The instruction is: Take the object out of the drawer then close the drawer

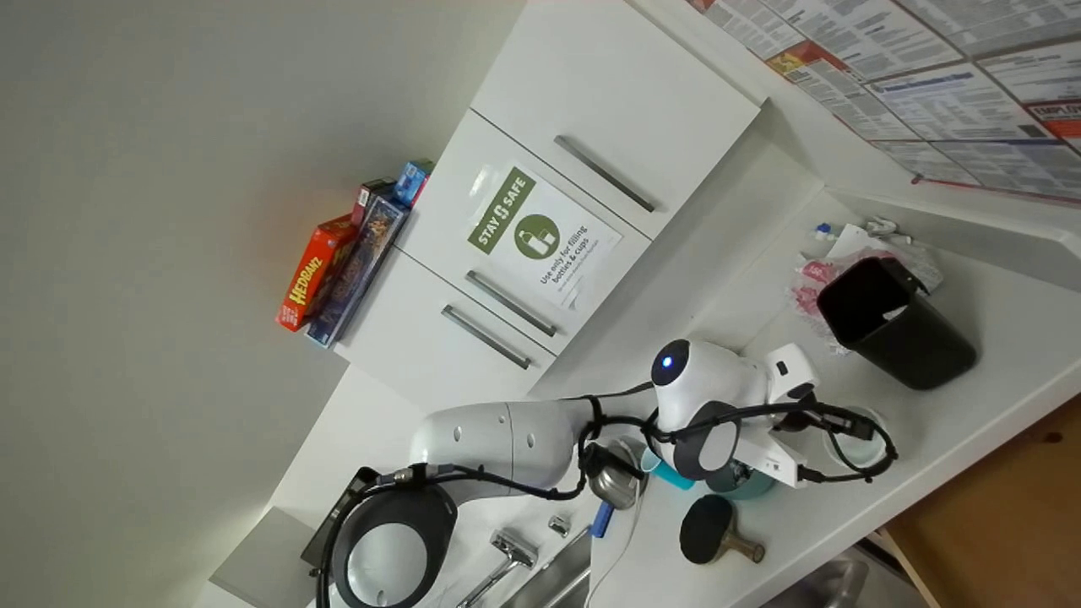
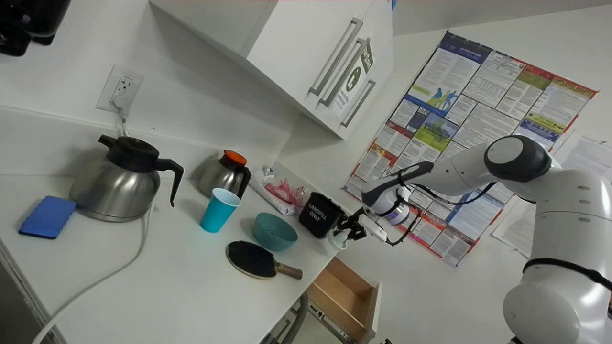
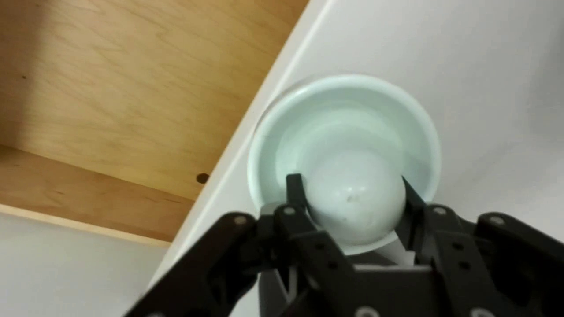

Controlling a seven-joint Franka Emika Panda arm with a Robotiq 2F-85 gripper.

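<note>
A white ball [image 3: 354, 202] sits between my gripper's two black fingers in the wrist view. Both fingers of my gripper [image 3: 349, 185] appear to touch its sides, so the gripper looks shut on it. The ball is over or inside a pale green-white bowl [image 3: 263, 141]; I cannot tell how high. The bowl is held up by my gripper near the counter's edge and also shows in an exterior view [image 2: 337, 241]. The wooden drawer [image 3: 132, 88] is open below the counter edge, and bare wood shows in it. It also shows in both exterior views [image 1: 1005, 515] [image 2: 375, 308].
A black bin [image 2: 321, 215] stands close behind the bowl, with a plastic bag [image 2: 284, 193] beside it. A teal bowl [image 2: 275, 232], a black paddle [image 2: 252, 259], a blue cup [image 2: 219, 212] and metal pitchers [image 2: 117, 186] stand farther along the white counter [image 2: 177, 286].
</note>
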